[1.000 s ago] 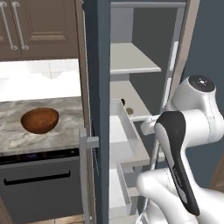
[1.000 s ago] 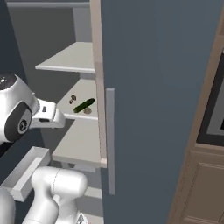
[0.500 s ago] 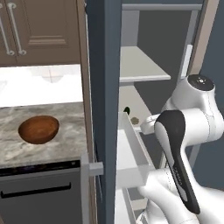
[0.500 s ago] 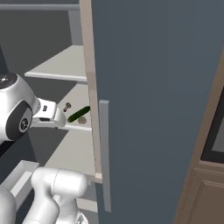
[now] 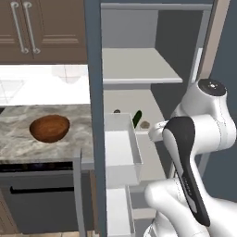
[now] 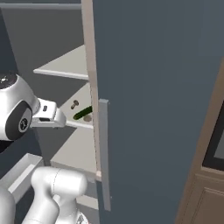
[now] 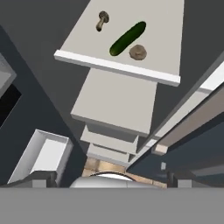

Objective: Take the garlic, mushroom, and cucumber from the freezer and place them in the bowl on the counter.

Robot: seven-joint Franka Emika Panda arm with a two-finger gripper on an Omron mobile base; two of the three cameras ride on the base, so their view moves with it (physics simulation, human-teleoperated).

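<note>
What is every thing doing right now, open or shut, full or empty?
freezer: door open
cucumber: lying on a freezer shelf
mushroom: lying on the same shelf, apart from the cucumber
bowl: upright on the counter, empty
pincer: open, holding nothing

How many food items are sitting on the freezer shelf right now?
3, all on the same shelf: a mushroom toward the back, a cucumber lying in the middle, and a small tan lump beside its front end. Other shelves are partly hidden, so more could be out of sight.
</note>
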